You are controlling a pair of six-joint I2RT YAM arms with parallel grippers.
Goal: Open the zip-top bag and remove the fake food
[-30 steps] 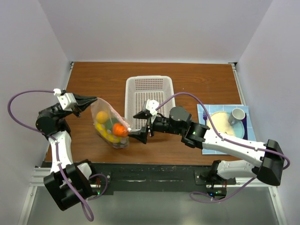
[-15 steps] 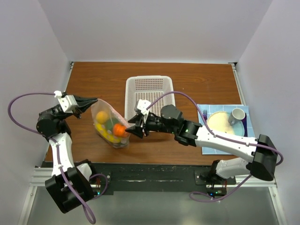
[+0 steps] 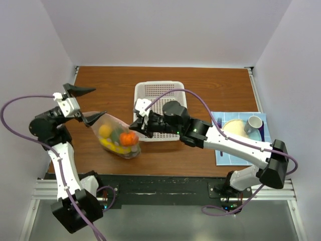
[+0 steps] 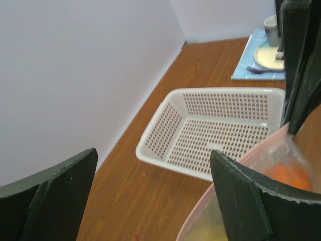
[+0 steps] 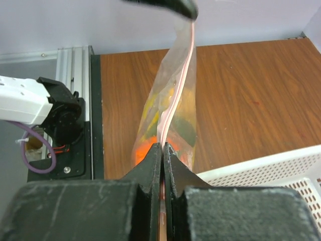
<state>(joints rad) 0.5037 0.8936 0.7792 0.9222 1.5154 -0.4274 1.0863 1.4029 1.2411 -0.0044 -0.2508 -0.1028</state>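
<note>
My right gripper [image 5: 163, 149] is clamped on the pink zip rim of the zip-top bag [image 3: 113, 123]. My left gripper [image 3: 89, 104] stands spread wide, with 1 finger against the bag's far corner. The clear, crinkly bag stretches between them, just left of the white perforated basket [image 3: 160, 98]. It holds the fake food [image 3: 129, 138]: orange, yellow and green pieces.

A lab enclosure: plain white walls [image 3: 165, 30], aluminium rail [image 5: 75, 63].

The black two-finger right gripper [image 5: 162, 146] pinches the clear crinkly plastic bag [image 5: 173, 95] by its pink rim; a white perforated plastic basket [image 5: 271, 173] sits to its right.
</note>
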